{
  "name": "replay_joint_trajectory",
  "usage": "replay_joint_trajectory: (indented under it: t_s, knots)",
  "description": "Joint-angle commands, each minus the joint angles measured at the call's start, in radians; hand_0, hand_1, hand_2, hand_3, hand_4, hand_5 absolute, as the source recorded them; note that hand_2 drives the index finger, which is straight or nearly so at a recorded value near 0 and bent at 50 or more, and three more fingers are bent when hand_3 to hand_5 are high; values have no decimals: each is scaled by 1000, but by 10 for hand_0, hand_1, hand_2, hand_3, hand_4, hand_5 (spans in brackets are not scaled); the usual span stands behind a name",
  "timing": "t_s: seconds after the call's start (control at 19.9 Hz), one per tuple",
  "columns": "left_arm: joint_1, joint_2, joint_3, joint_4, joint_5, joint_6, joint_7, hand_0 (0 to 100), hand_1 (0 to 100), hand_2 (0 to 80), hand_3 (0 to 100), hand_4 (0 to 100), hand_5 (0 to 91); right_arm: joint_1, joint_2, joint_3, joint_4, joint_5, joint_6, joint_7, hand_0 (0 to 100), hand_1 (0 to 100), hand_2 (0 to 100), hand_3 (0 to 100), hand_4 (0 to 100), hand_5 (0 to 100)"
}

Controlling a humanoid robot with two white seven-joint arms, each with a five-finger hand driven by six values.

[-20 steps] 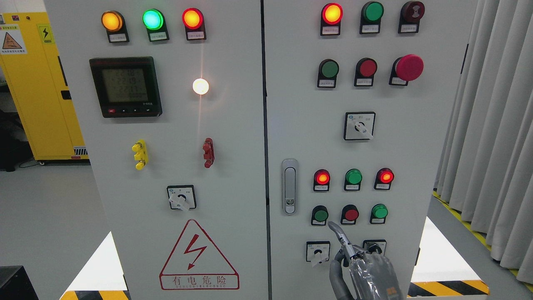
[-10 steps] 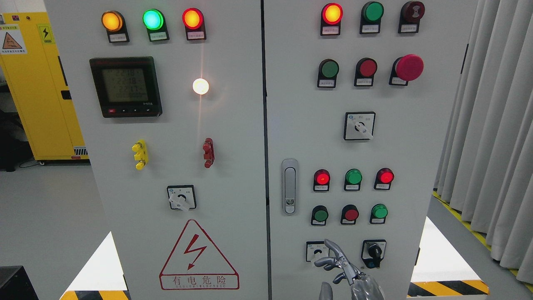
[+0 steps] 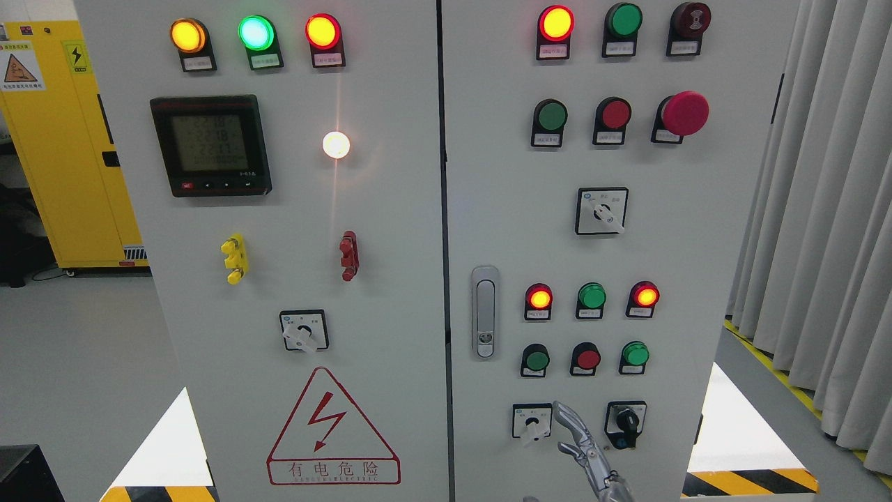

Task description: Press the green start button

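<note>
The right door of the grey cabinet has a green push button (image 3: 536, 360) at the left of its lower button row, with a red button (image 3: 588, 359) and a second green button (image 3: 635, 353) beside it. A further green button (image 3: 551, 115) sits in the upper row. My right hand (image 3: 568, 432) rises from the bottom edge, below the lower row. Its index finger (image 3: 566, 413) points up beside a rotary switch (image 3: 532, 421), clear of the green button. The other fingers are loosely spread and hold nothing. The left arm is out of view.
A black selector knob (image 3: 627, 420) sits right of my hand. A door latch (image 3: 484, 312) is left of the lower buttons, and lit red lamps (image 3: 539, 298) are above them. A red mushroom stop button (image 3: 685, 112) is at the upper right. Curtains (image 3: 822, 209) hang on the right.
My right hand has moved from just under the lower-left green button to the bottom edge of my view. Its curled fingers have loosened and most of the hand has left the view.
</note>
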Motion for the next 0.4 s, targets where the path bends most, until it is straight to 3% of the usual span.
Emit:
replay_joint_trajectory:
  t_s: [0.0, 0.35]
  knots:
    - [0, 0, -1, 0, 0, 0, 1, 120, 556, 0, 0, 0, 0, 8, 0, 30, -5, -40, 2, -1, 377, 744, 0, 0, 0, 0]
    - [0, 0, -1, 0, 0, 0, 0, 120, 556, 0, 0, 0, 0, 10, 0, 35, -4, -40, 3, 1, 375, 742, 0, 0, 0, 0]
